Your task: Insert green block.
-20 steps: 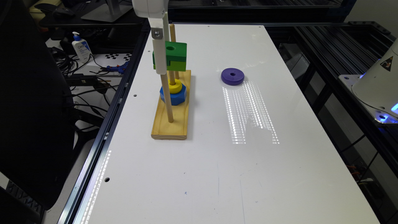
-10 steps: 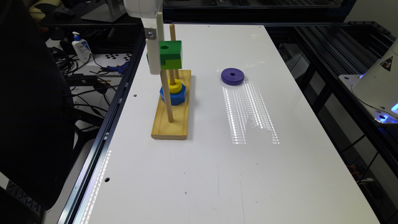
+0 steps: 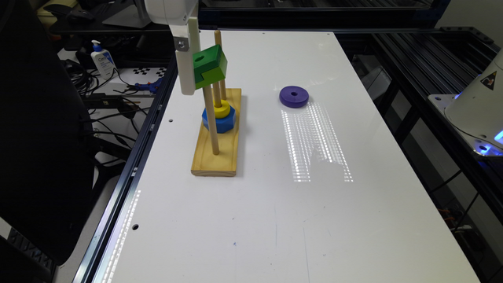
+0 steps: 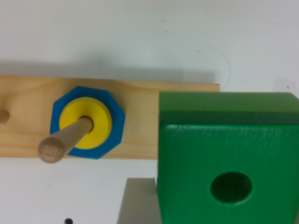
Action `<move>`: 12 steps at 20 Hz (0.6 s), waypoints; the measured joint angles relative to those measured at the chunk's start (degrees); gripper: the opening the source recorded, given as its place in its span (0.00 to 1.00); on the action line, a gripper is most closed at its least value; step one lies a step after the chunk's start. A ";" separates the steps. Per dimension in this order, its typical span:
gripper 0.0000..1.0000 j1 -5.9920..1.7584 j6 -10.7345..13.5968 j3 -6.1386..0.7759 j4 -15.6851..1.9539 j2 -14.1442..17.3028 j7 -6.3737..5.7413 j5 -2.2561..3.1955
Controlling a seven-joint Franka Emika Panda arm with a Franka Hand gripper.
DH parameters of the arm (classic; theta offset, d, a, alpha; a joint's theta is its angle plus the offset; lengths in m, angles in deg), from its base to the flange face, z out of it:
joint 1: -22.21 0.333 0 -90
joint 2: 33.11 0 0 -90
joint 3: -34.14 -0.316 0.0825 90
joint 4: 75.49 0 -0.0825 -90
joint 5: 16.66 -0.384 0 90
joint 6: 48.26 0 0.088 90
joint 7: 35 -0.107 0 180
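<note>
The green block (image 3: 210,66), dark green over lime with a round centre hole, hangs tilted above the wooden peg base (image 3: 216,157). It sits at the top of the nearest peg (image 3: 211,122), whose tip is hidden under it. In the wrist view the green block (image 4: 229,154) shows a dark hole with no peg in it. My gripper (image 3: 196,78) is shut on the block, one white finger (image 3: 184,70) flat against its side. The middle peg (image 4: 63,142) carries a yellow ring (image 3: 221,108) on a blue octagonal piece (image 3: 220,122).
A purple ring (image 3: 294,96) lies on the white table (image 3: 275,220), toward the exterior view's right of the base. A third, bare peg (image 3: 217,43) stands at the base's far end. Cables and a bottle (image 3: 103,59) sit beyond the table's edge on the exterior view's left.
The gripper has carried the green block a little toward the exterior view's left, and the block now sits tilted over the nearest peg.
</note>
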 joint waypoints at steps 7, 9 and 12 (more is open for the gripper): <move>0.00 0.06 0.40 -0.06 0.00 -0.05 -0.01 0.01; 0.00 0.06 1.04 -0.08 0.18 -0.35 -0.01 0.01; 0.00 0.06 1.52 -0.10 0.61 -0.79 -0.02 0.01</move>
